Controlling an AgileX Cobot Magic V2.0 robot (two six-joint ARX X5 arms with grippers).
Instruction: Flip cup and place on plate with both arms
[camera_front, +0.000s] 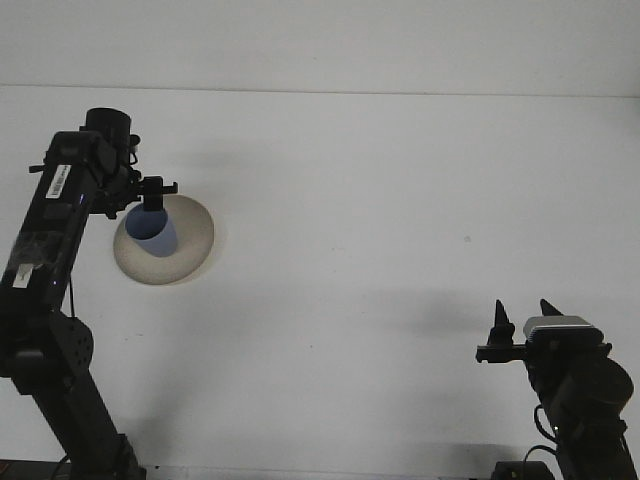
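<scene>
A blue cup (156, 234) stands on the beige plate (192, 245) at the left of the white table. My left gripper (150, 198) hangs just above the cup's top, open and holding nothing; its arm is beside the plate's left rim. My right gripper (522, 318) rests low at the front right, far from the plate, open with nothing between its two pointed fingertips (498, 312).
The white table (380, 200) stretches between the two arms. A small dark speck (466, 238) marks its surface right of centre. The left arm's base stands at the lower left corner.
</scene>
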